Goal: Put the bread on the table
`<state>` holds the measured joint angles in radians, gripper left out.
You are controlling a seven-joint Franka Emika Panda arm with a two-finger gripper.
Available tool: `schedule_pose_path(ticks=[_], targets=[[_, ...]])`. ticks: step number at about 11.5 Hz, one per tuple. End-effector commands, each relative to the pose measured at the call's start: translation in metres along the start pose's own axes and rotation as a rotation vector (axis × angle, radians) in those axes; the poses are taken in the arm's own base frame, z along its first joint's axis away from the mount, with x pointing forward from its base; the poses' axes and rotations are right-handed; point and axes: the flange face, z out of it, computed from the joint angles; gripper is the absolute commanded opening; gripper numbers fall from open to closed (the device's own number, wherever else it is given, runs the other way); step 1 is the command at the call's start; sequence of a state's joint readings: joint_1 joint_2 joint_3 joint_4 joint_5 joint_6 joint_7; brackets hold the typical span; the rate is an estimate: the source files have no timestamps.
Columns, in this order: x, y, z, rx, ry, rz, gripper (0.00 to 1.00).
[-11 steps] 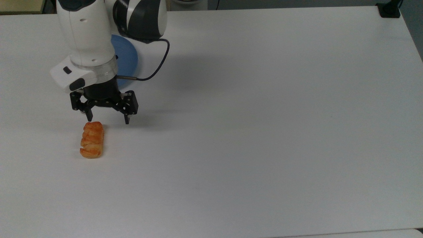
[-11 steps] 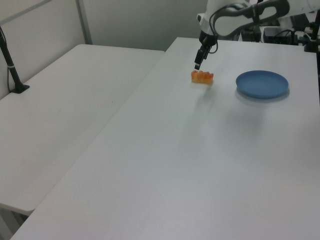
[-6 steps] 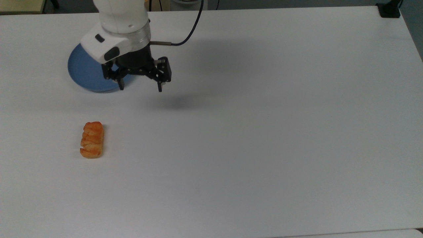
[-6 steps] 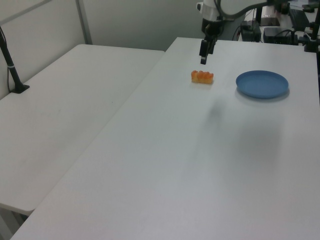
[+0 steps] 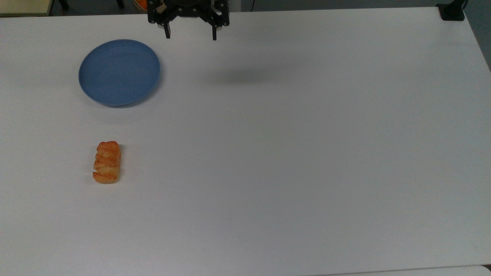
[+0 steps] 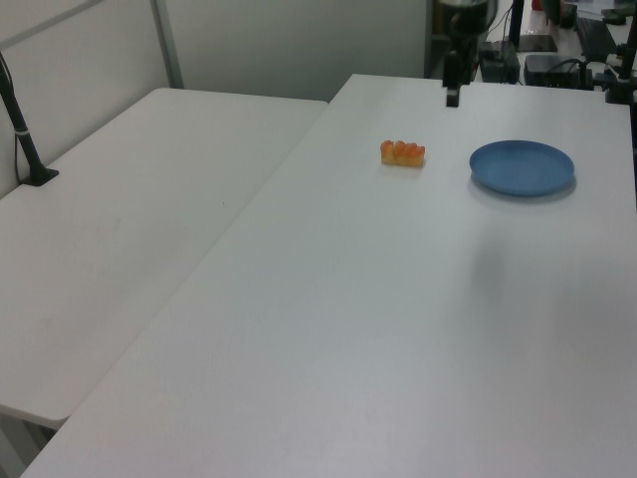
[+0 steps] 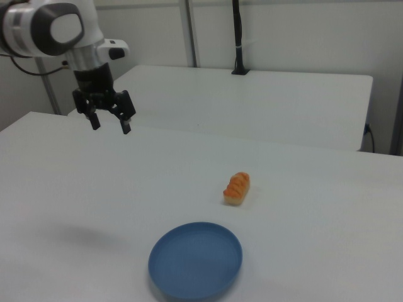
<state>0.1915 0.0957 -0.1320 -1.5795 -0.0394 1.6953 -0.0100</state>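
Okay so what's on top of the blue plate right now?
Nothing. The blue plate is bare across its whole face, with nothing covering any part of it. The bread lies on the table, apart from the plate, and the open gripper hangs empty beyond the plate's rim.

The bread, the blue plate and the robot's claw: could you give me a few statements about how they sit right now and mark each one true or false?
1. The bread lies on the blue plate. False: it lies on the bare table, apart from the plate.
2. The gripper is open and holds nothing. True.
3. The gripper is touching the bread. False: it hangs in the air well away from it, near the top view's upper edge.
4. The plate has nothing on it. True.
5. In the right view, the bread lies farther from the camera than the plate. True.
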Motion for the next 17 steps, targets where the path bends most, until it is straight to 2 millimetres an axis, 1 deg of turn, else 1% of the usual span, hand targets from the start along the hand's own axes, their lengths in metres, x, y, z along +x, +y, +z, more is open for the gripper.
schedule_pose_path(ticks=[1,3,4,5,6,7,8,9,11,13,15,17], targets=[[-0.058,0.010,-0.018,0.027,0.001,0.018,1.00],[-0.069,0.014,-0.026,0.034,-0.006,0.032,1.00],[-0.074,0.024,-0.029,0.037,-0.015,0.052,1.00],[-0.073,0.020,-0.029,0.038,-0.024,0.042,1.00],[-0.071,0.024,-0.028,0.038,-0.021,0.049,1.00],[-0.064,0.026,-0.035,0.040,-0.005,0.048,1.00],[-0.053,0.024,-0.029,0.035,-0.018,0.050,1.00],[-0.047,0.024,-0.031,0.033,-0.008,0.053,1.00],[-0.035,0.024,-0.024,0.028,-0.012,0.052,1.00],[-0.023,0.021,-0.025,0.030,-0.003,0.065,1.00],[-0.022,0.031,-0.027,0.094,0.005,0.096,1.00],[-0.022,0.027,-0.028,0.082,0.005,0.084,1.00]])
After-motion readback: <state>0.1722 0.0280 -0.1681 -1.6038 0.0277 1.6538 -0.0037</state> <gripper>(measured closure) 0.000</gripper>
